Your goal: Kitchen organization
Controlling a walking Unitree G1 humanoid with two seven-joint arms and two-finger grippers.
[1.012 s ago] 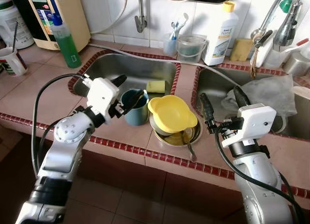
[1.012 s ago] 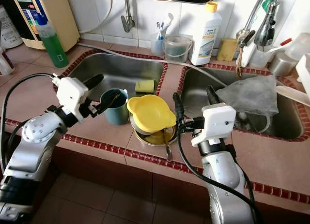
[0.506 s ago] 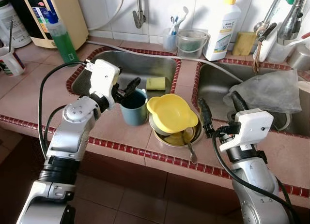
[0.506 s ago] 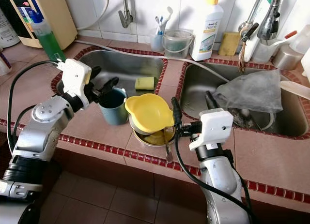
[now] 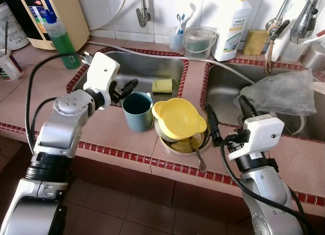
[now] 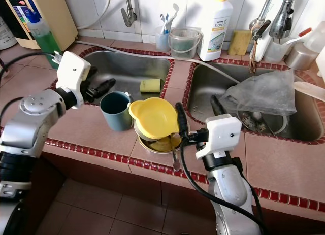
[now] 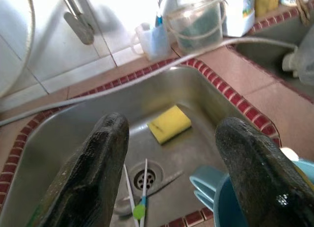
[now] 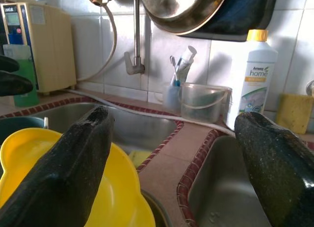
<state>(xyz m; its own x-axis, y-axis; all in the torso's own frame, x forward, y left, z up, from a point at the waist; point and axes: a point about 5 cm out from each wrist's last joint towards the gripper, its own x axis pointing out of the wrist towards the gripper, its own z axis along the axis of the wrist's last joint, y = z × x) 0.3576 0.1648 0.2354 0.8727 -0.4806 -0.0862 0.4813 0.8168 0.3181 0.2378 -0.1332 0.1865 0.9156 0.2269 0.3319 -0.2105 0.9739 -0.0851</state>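
Your left gripper (image 5: 123,89) hovers over the near edge of the left sink (image 5: 147,68), fingers spread apart and holding nothing, just beside the teal cup (image 5: 137,110), not touching it as far as the head views show. Cup stands upright on the tiled counter (image 5: 106,133) between sink rim and counter edge. Right next to it a yellow bowl (image 5: 179,118) sits tilted on top of a steel bowl (image 5: 175,142), with a spoon (image 5: 198,156) sticking out toward the counter edge. Your right gripper (image 5: 226,118) is beside the yellow bowl on the divider side, fingers wide apart, empty, one finger close to the bowl rim. In the left sink there's a yellow sponge (image 7: 169,124) on the basin floor and a couple of chopsticks (image 7: 138,195) near the drain. Right sink (image 5: 223,88) holds a crumpled plastic bag (image 5: 282,93). At the back: white detergent bottle (image 5: 231,24), clear tub (image 5: 198,42), green soap bottle (image 5: 58,37)
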